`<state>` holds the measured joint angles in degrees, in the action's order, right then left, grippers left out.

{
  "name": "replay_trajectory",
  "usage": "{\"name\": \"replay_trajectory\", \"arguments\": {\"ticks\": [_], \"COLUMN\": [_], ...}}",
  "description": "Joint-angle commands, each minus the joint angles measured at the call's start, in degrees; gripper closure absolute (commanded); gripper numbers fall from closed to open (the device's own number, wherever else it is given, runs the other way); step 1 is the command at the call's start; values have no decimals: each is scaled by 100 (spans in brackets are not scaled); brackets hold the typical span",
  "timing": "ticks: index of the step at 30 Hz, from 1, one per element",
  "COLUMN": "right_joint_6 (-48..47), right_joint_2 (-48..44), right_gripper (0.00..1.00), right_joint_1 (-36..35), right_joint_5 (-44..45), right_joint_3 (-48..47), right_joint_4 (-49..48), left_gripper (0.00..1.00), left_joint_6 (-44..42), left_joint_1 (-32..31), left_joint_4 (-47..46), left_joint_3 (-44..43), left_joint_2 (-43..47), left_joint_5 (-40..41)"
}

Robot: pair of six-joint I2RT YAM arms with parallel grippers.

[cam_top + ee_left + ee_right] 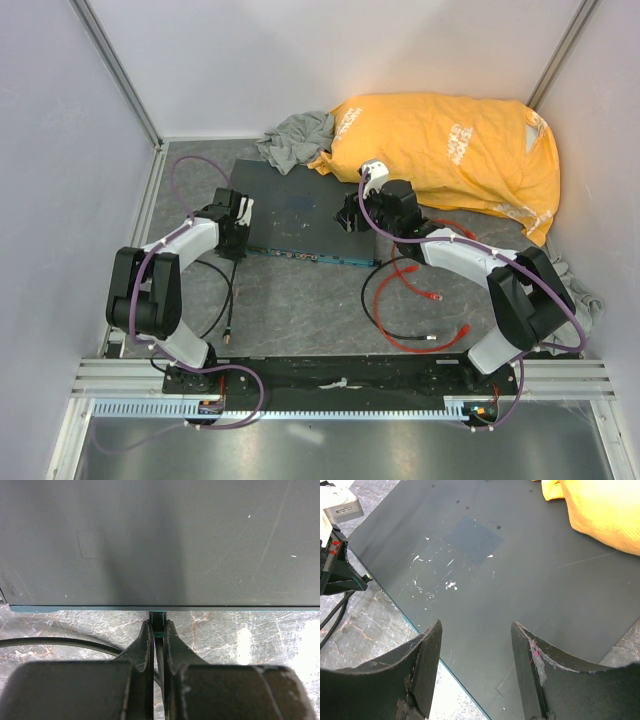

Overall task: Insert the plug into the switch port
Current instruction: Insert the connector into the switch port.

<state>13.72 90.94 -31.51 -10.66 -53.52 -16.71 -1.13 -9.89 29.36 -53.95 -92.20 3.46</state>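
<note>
A red plug lies loose on the table on its red cable, nearer the right of the 2 arms; the switch port row sits beyond it, up and left. The right gripper hangs spread apart over the switch; the left gripper pinches the dark plug at its front edge.

Nothing can be read for certain: the white lettering printed on the orange cloth is too blurred to make out, and the grey label on the white block is too small
</note>
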Motion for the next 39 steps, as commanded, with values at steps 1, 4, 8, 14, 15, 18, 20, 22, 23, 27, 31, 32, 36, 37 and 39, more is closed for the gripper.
{"name": "replay_trajectory", "arguments": {"ticks": [1,4,8,14,15,18,20,22,23,27,31,32,36,37,39], "right_joint_6": [8,0,8,35,43,61,61,61,61,87,96,96,87,79,61], "right_joint_2": [47,65,91,126,126,152,152,135,126,117,135,144,170,179,179], "right_gripper": [35,36,35,36,35,35,35,35,35,35,35,35,35,35,35], "right_joint_1": [4,-5,4,-5,-5,-5,-5,-5,-5,4,-5,-5,-5,-5,4], "right_joint_5": [-156,-156,-191,-253,-262,-288,-288,-279,-279,-305,-332,-332,-358,-376,-376], "right_joint_3": [25,25,25,25,34,34,43,43,52,61,78,78,69,69,61], "right_joint_4": [-298,-298,-307,-342,-359,-377,-377,-386,-386,-412,-421,-430,-421,-421,-412], "left_gripper": [98,98,98,97,96,95,94,91,90,90,91,91,91,90,87], "left_joint_6": [-204,-134,7,216,262,429,525,526,465,350,324,324,394,411,359], "left_joint_1": [-22,-22,-22,-22,-22,-22,-22,-22,-22,-13,-13,-13,-13,-13,-13], "left_joint_4": [-1195,-1458,-1793,-2162,-2267,-2611,-2725,-2910,-2910,-3130,-3497,-3569,-3692,-3710,-3719], "left_joint_3": [-247,-247,-151,-81,-37,139,245,376,394,342,368,377,368,377,412], "left_joint_2": [-17,-17,-87,-79,-44,193,360,624,703,669,485,458,335,352,422], "left_joint_5": [145,172,181,427,462,515,550,576,585,550,445,418,286,278,278]}}
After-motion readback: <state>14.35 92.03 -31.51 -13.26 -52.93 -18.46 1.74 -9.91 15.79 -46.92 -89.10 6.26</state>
